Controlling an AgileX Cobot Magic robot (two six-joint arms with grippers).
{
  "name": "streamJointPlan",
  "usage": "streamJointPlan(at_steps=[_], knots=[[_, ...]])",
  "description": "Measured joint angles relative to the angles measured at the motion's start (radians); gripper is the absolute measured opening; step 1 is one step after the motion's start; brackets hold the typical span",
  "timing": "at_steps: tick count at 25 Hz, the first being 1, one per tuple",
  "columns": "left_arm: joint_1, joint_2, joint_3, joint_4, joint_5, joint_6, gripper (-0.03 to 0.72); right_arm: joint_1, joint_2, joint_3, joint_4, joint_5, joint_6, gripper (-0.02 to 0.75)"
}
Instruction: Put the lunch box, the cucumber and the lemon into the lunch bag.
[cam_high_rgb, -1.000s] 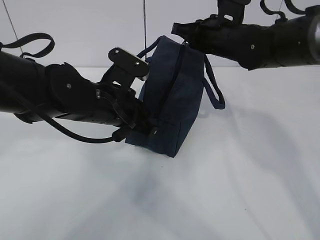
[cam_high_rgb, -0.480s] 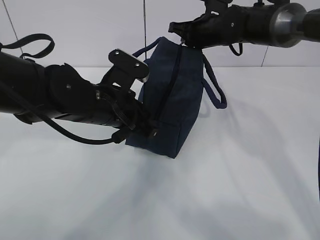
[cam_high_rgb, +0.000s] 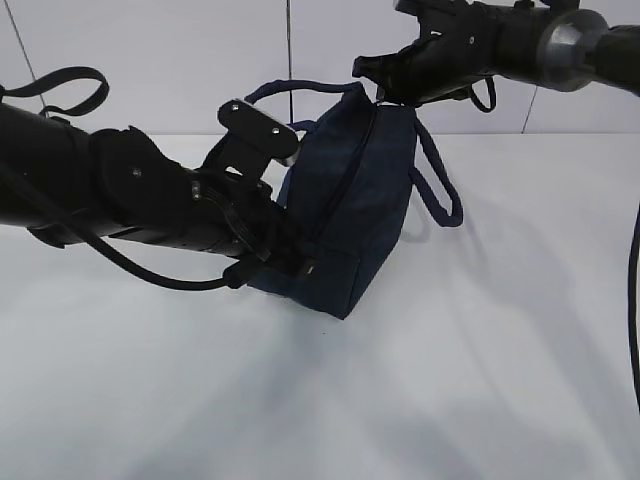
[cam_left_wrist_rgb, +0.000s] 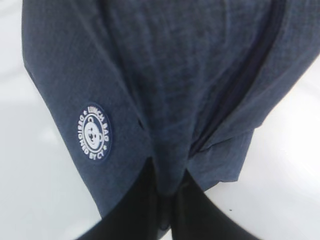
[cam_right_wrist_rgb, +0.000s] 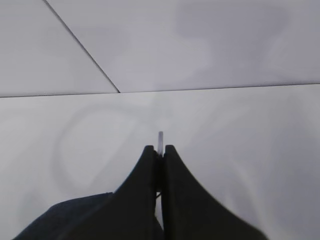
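Bag (cam_high_rgb: 345, 215) is the landmark: standing tipped on the table (cam_high_rgb: 480, 380), zipper seam running up the face toward the camera, one handle looped over its top, the other hanging off its right side.

Left gripper (cam_left_wrist_rgb: 167, 197): jaws pinched together on a fold of bag fabric at the bag's lower left corner, just beside the round white logo patch (cam_left_wrist_rgb: 94, 132). Acting as the anchor.

Right gripper (cam_right_wrist_rgb: 160, 150): jaws closed with a thin pale sliver sticking out between the tips, probably the zipper pull, can't confirm. In the exterior view it sits at the bag's top edge, right at the upper end of the zipper.

Box, cucumber, lemon: none visible in any view. Can't tell whether they're inside the bag or out of frame.

Step, my read: working the zipper, left holds the bag, right draws the pull. Open or close I can't tell; the seam looks shut along the part I can see.

Next move needs:
- left grip opens and lets go of the bag
- right pulls along the seam line, not away from the bag
- watch the pinch on that sliver, it's thin and could slip out
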Motion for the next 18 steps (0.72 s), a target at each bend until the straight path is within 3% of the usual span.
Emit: streamJointPlan(at_steps=[7, 13, 18], knots=[[0.002, 0.0, -0.013, -0.031, 0.077, 0.0, 0.029, 0.0, -0.007, -0.005, 0.004, 0.06, -0.033, 0.018], [0.006, -0.043, -0.024, -0.043, 0.162, 0.0, 0.262, 0.0, -0.035, -0.006, 0.002, 0.124, -0.038, 0.018], [0.032, -0.157, -0.024, -0.043, 0.272, 0.0, 0.323, 0.0, -0.055, -0.015, 0.023, 0.166, -0.084, 0.018]])
